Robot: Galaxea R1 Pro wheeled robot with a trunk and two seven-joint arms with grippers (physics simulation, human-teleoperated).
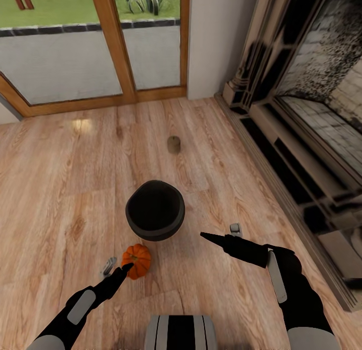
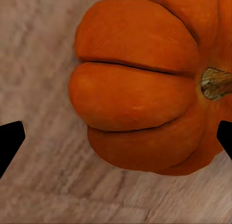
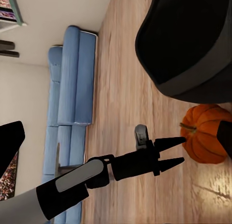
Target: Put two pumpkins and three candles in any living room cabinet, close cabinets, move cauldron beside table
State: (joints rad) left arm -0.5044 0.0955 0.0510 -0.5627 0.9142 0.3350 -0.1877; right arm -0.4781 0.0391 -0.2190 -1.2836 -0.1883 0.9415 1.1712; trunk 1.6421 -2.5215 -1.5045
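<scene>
An orange pumpkin [image 1: 137, 261] lies on the wooden floor just in front of the black cauldron [image 1: 155, 209]. My left gripper [image 1: 118, 266] is open at the pumpkin's left side, one fingertip touching it. In the left wrist view the pumpkin [image 2: 140, 89] is close up, with the fingers [image 2: 9, 142] spread wide at either edge. My right gripper [image 1: 217, 232] hangs open and empty to the right of the cauldron. One tan candle [image 1: 174, 144] stands beyond the cauldron. The dark fireplace stands along the right wall. The table is out of view.
Glass doors in a wooden frame [image 1: 115, 48] close off the far side. Soot-blackened brick lines the fireplace. In the right wrist view a blue sofa [image 3: 72, 79] stands behind the cauldron [image 3: 193, 40], the pumpkin [image 3: 208, 134] and my left gripper [image 3: 182, 149].
</scene>
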